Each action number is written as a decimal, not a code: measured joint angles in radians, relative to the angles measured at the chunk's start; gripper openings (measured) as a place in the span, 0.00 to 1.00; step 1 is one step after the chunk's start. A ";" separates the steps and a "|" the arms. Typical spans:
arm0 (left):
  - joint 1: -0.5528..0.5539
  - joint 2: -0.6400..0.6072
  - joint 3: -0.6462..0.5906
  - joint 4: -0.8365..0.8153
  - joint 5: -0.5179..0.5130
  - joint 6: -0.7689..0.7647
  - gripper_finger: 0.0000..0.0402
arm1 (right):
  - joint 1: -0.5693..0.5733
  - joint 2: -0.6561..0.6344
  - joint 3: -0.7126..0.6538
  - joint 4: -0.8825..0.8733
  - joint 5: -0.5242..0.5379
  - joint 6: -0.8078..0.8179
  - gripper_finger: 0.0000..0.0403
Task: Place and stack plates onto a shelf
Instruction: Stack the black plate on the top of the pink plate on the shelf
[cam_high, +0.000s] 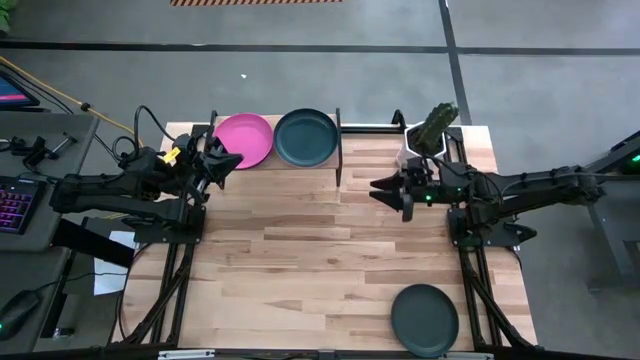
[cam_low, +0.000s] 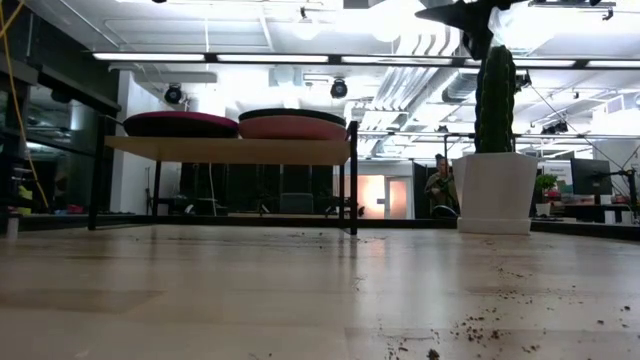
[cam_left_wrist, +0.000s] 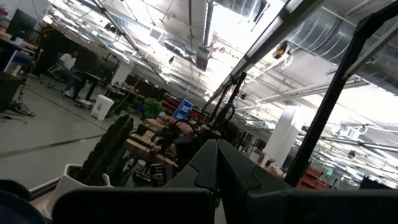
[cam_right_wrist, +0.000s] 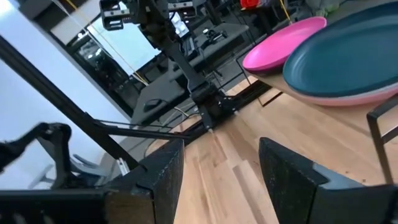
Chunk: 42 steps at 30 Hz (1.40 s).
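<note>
The shelf (cam_high: 340, 150) stands at the table's far edge. On it a magenta plate (cam_high: 243, 140) lies on the left. A dark teal plate (cam_high: 306, 137) lies on the right, on top of a light pink plate (cam_right_wrist: 348, 98). A dark grey-green plate (cam_high: 424, 320) lies flat near the table's near right corner. My left gripper (cam_high: 232, 160) is shut and is held high above the magenta plate's near left rim; its fingers (cam_left_wrist: 216, 149) point slanting upward. My right gripper (cam_high: 380, 187) is open, right of the shelf and above the table, with nothing between its fingers (cam_right_wrist: 161, 174). My left gripper is well above the magenta plate and does not touch it.
A white pot with a cactus (cam_high: 425, 140) stands at the far right, just behind my right arm. The shelf's black end frame (cam_low: 352, 175) rises at its right side. Bare planked tabletop (cam_high: 310, 250) lies between the arms. Desks and a keyboard stand beyond the left edge.
</note>
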 joint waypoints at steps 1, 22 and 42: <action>0.000 0.000 0.000 0.000 0.000 0.000 0.00 | 0.000 0.000 0.000 0.000 0.000 -0.019 0.47; 0.000 0.000 0.000 0.000 -0.002 0.000 0.00 | 0.018 0.004 0.000 -0.001 -0.006 0.048 0.47; 0.000 0.012 0.000 -0.061 -0.026 -0.001 0.00 | 0.564 0.226 0.022 -0.776 -0.315 0.433 0.47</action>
